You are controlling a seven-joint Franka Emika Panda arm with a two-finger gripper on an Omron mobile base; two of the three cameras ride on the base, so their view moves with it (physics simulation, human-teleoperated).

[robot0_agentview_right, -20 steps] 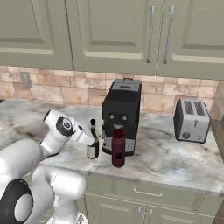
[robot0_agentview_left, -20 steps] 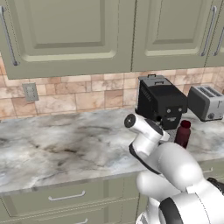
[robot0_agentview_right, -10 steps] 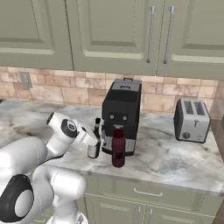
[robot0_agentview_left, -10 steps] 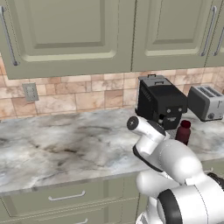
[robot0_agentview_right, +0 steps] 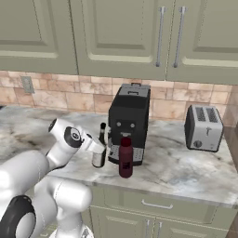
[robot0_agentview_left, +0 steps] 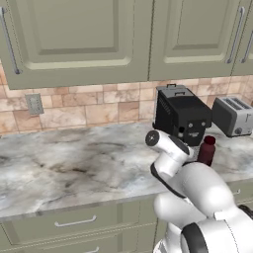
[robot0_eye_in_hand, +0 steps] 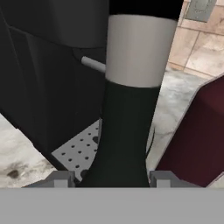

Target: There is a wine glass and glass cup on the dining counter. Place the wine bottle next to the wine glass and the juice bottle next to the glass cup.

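Note:
The wine bottle (robot0_eye_in_hand: 131,87), dark with a pale grey label band, stands on the marble worktop in front of the black coffee machine (robot0_agentview_right: 129,121). My gripper (robot0_eye_in_hand: 111,179) is closed on the wine bottle, with one fingertip (robot0_eye_in_hand: 63,179) on each side of the bottle's shoulder, just below the neck. In the right base view the wine bottle (robot0_agentview_right: 102,135) shows its black neck above my hand (robot0_agentview_right: 97,153). The maroon juice bottle (robot0_agentview_right: 125,157) stands just to its right, seen also as the juice bottle (robot0_agentview_left: 206,150). The wine glass, the glass cup and the dining counter are out of view.
A silver toaster (robot0_agentview_right: 202,127) sits at the right of the worktop (robot0_agentview_left: 74,168). Green wall cupboards hang above and a tiled backsplash with a socket (robot0_agentview_left: 34,104) runs behind. Drawers (robot0_agentview_right: 153,204) lie below the worktop edge.
The fingers have drawn in from wide open to closed on the wine bottle. The arm has edged slightly forward; the wine bottle has shifted and tilted with the hand, and the juice bottle stands where it was.

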